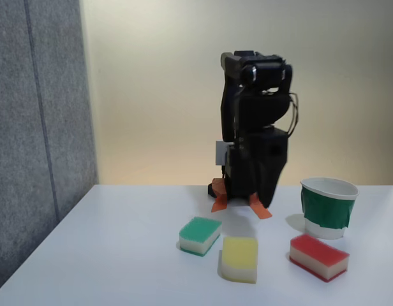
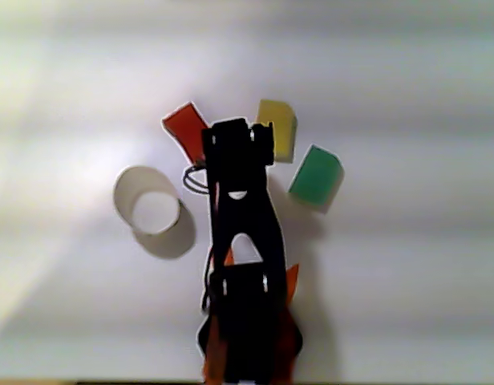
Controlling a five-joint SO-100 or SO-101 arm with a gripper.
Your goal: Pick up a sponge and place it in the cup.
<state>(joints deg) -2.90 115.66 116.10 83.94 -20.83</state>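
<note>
Sponge (image 1: 318,256) lies (flat) just beside cup (image 1: 328,208), apart from arm (image 1: 254,127).

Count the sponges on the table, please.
3, all in front of the arm in the fixed view: green-topped sponge on the left, yellow sponge in the middle, red-topped sponge on the right beside the cup. None looks hidden.

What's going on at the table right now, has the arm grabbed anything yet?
Nothing is held yet. The black arm reaches forward from its base, its end raised above the table. The red-topped rectangular sponge lies flat on the white table just in front of the green-banded white paper cup, which stands upright and looks empty from above. A green-topped sponge and an all-yellow sponge lie nearby.
</note>
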